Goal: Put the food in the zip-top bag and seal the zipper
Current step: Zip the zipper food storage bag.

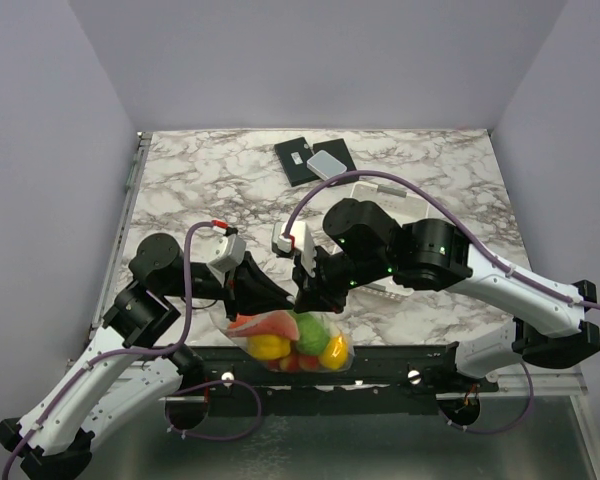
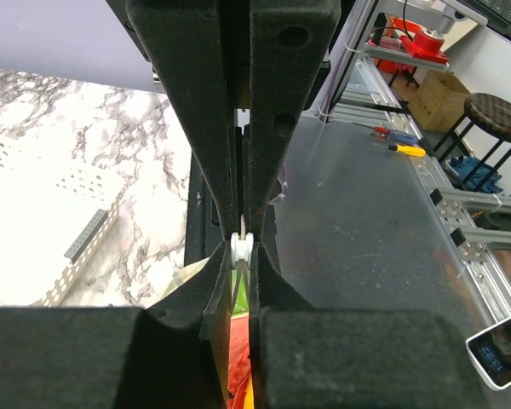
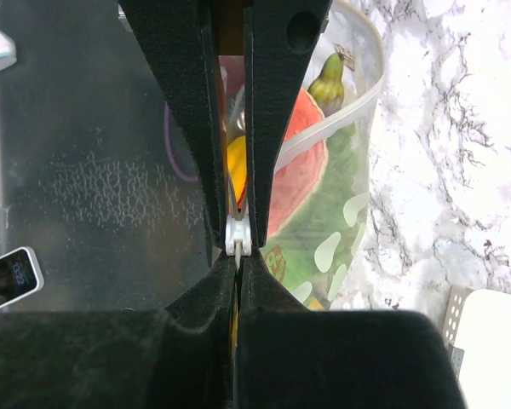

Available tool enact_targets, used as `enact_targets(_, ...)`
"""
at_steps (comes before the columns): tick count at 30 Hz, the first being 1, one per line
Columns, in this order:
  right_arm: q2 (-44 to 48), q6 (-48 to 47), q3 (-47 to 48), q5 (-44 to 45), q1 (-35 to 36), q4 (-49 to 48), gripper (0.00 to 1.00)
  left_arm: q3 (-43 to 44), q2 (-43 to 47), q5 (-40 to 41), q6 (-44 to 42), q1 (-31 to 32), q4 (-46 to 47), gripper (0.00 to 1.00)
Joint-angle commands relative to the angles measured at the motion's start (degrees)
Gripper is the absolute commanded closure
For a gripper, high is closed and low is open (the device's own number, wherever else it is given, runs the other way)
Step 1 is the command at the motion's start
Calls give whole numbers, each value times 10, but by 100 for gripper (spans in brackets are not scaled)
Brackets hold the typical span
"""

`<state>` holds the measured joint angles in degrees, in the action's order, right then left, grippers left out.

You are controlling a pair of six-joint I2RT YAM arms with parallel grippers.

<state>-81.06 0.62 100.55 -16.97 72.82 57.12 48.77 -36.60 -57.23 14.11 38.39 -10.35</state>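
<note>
The clear dotted zip-top bag (image 1: 290, 342) hangs at the table's near edge, between the two grippers. Inside it are yellow bell peppers, green grapes (image 1: 308, 335) and a red watermelon slice (image 1: 270, 325). My left gripper (image 1: 252, 290) is shut on the bag's top edge near its middle. My right gripper (image 1: 308, 292) is shut on the top edge near its middle. In the right wrist view the bag (image 3: 324, 221) lies behind the shut gripper (image 3: 238, 324), and its zipper strip (image 3: 341, 119) curves across it. In the left wrist view red and yellow food (image 2: 238, 366) shows between the shut fingers (image 2: 187, 281).
A white perforated basket (image 2: 34, 247) stands on the marble table (image 1: 200, 180), mostly under the right arm; it also shows in the right wrist view (image 3: 494, 341). A black pad with a grey card (image 1: 315, 160) lies at the back. A black rail (image 1: 400, 360) runs along the near edge.
</note>
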Motion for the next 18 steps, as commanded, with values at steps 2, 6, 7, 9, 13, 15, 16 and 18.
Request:
enact_targets(2,35,10,5,18,5,-22,99,-13,8,21,-1,2,8,99)
enact_targets(6,53,12,3,33,5,-22,100,-14,11,27,-1,2,7,99)
enact_targets(7,57,12,2,37,5,-23,100,-14,10,27,-1,2,7,99)
enact_targets(9,65,13,-1,45,5,-24,99,-14,8,27,-1,2,7,99)
enact_targets(13,86,14,-15,64,6,-34,99,-14,5,28,0,2,7,99)
enact_targets(15,95,14,-17,77,6,-35,99,-14,5,28,1,3,6,99)
enact_targets(16,100,15,-18,83,6,-35,99,-14,4,28,1,2,5,99)
enact_targets(18,111,17,-18,101,5,-37,99,-14,4,30,1,3,4,99)
